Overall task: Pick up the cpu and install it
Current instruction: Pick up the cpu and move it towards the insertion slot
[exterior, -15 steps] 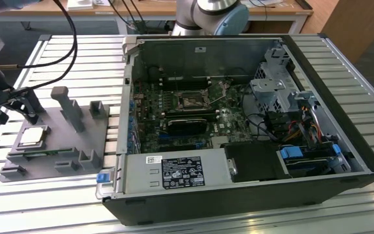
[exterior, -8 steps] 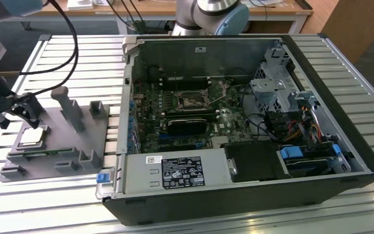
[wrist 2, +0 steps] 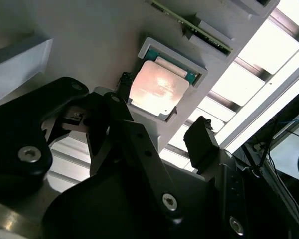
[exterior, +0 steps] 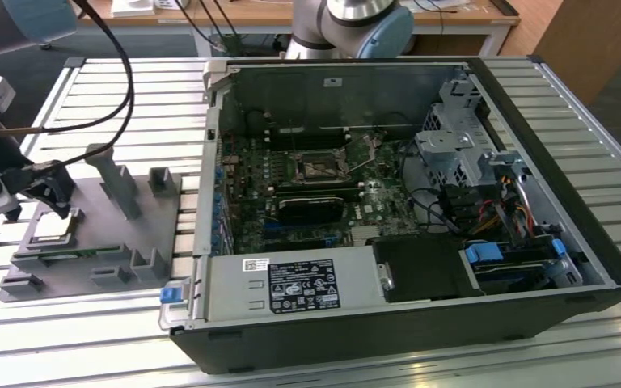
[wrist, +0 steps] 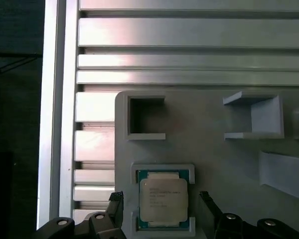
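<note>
Outwardly, in the exterior view, the gripper hangs low over the grey tray on the slatted table, at that view's left. The cpu lies flat in its pocket just under the fingers. The open computer case sits well apart toward that view's right, and the black socket on its board looks unfilled.

In the second wrist view, the cpu shines in its pale-rimmed pocket, and the gripper stands spread wide. One finger is at one edge of the pocket and the other is beyond the opposite edge. Neither touches the chip, so nothing is grasped.

In the first wrist view, the cpu sits squarely between the two dark fingertips, with the gripper centred over it. The chip is near enough square that it has no real long axis. What matters is that two opposite edges face the fingers across clear gaps, so I judge the pick as lined up but not yet made.
</note>
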